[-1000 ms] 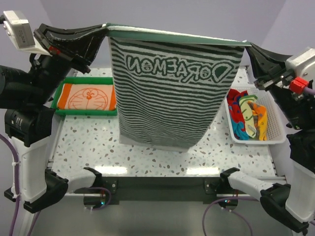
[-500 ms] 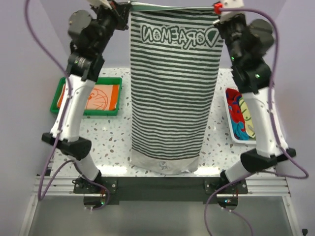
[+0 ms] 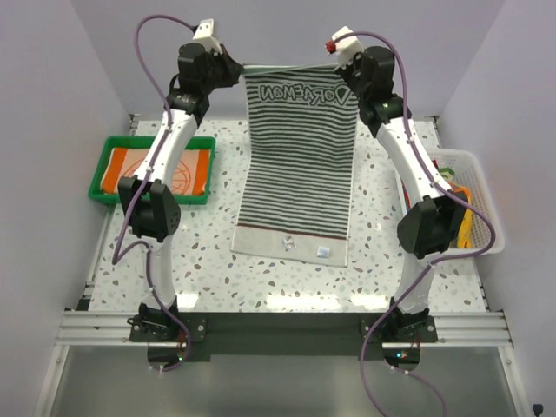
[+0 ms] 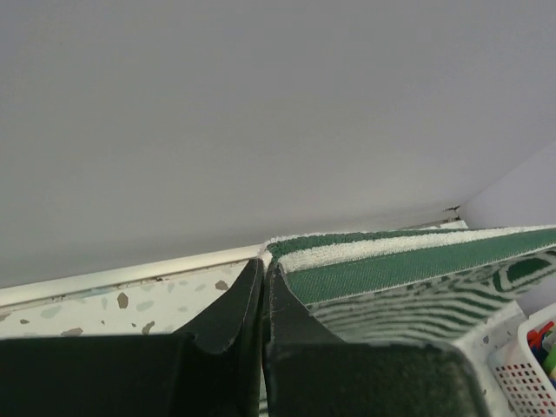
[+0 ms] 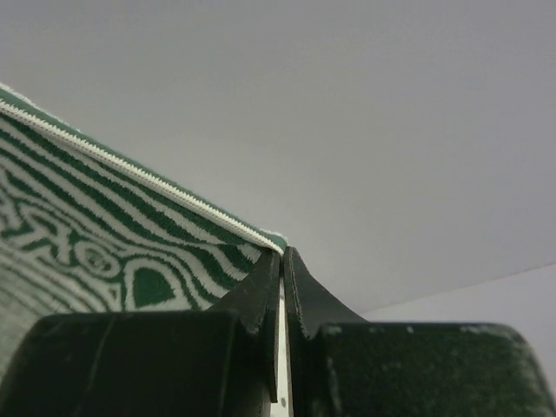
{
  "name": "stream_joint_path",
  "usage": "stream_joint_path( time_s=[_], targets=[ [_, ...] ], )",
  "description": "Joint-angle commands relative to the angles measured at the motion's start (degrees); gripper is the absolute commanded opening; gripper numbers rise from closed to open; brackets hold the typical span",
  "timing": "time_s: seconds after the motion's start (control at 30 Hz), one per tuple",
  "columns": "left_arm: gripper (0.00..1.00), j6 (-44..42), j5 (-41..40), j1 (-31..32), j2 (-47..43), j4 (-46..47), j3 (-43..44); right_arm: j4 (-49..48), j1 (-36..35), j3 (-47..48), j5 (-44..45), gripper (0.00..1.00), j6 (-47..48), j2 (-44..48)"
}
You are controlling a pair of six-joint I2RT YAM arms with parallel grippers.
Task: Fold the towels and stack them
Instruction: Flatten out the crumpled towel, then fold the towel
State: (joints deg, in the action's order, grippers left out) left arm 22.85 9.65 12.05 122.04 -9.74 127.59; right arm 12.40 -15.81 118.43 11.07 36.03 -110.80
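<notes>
Lilac walls close in a white speckled worktop [image 3: 200,252], seen from above with the bases of the two arms along the bottom edge. Down the middle of the frame runs a long towel striped dark green and white [image 3: 300,165], with large lettering across its top band that reads backwards.

The towel's upper edge is lifted off the worktop and pulled taut at the upper centre of the frame, one corner held by each arm. From there the cloth slopes down toward the bottom of the frame. Its lower part ends in a plain pale hem with a small white label [image 3: 323,253] and lies flat on the worktop.

In the left wrist view the black left fingers [image 4: 230,317] are pressed together, pinching the towel's corner right at their tips. In the right wrist view the right fingers [image 5: 256,295] clamp the other corner, with a sliver of the white worktop showing in the slit between them.

At the left of the overhead frame sits a green plastic tray [image 3: 148,198] with a flat orange towel bearing a cartoon drawing [image 3: 130,169] inside it. The left arm crosses over the tray's right side. At the right edge stands a white mesh basket [image 3: 482,187] holding what seems to be a bundle of bright cloths [image 3: 465,213]. The right arm hides most of them, so I cannot tell how many there are.
</notes>
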Motion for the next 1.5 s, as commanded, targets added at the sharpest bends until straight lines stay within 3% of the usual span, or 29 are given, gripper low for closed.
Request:
stream_joint_path(
  time_s=[0.0,0.13,0.37,0.5,0.73,1.17,1.47],
  targets=[
    [0.0,2.5,3.5,-2.2,1.8,4.4,-0.1,-2.0,1.4,0.0,-1.5,0.0,-0.6,-0.3],
    [0.0,4.7,6.4,-2.9,2.0,0.6,-2.9,1.5,1.4,-5.3,-2.5,0.0,-0.9,0.6],
    [0.0,8.3,9.9,-2.9,-7.5,-3.9,-21.1,11.6,1.3,-17.7,-4.6,0.0,-5.1,7.6],
    [0.0,8.9,12.0,-2.8,-12.7,-9.4,-28.2,23.2,0.3,-21.4,-8.0,0.0,-9.0,10.1],
    [0.0,6.8,11.7,-2.8,-19.7,-13.8,-42.6,32.9,-5.4,-29.6,-1.6,0.0,-12.0,13.3],
    [0.0,4.0,9.7,-1.6,-24.8,-18.7,-51.5,33.5,-11.1,-42.7,8.3,0.0,-16.9,22.1],
    [0.0,3.4,7.4,-1.4,-27.9,-21.6,-51.7,40.3,-15.6,-42.6,13.0,0.0,-17.2,25.1]
  ],
)
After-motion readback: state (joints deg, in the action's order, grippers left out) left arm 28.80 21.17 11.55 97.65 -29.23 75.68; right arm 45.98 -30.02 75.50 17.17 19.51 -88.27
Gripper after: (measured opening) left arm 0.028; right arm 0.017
